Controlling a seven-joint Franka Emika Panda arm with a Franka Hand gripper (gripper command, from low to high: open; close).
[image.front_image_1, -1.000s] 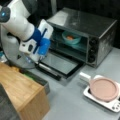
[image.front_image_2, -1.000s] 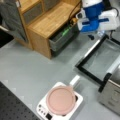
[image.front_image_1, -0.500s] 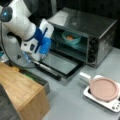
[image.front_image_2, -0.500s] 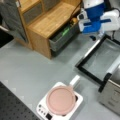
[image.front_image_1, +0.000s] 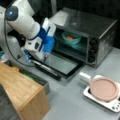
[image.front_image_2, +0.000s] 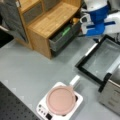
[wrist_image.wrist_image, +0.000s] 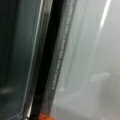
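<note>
Claw (image.front_image_1: 45, 58) open, hanging just above the oven door (image.front_image_1: 58, 65) near its handle (image.front_image_1: 46, 69); dropping lower could jam it into the glass.

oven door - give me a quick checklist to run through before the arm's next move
1. Oven door folded fully down: ok.
2. Gripper over the door, near its handle: ok; contact cannot tell.
3. Teal bowl sitting inside the oven: ok.
4. Pink pan on the white hot plate, apart from the door: ok.
5. Wooden cabinet's drawer pulled open close to the arm: not ok.
</note>
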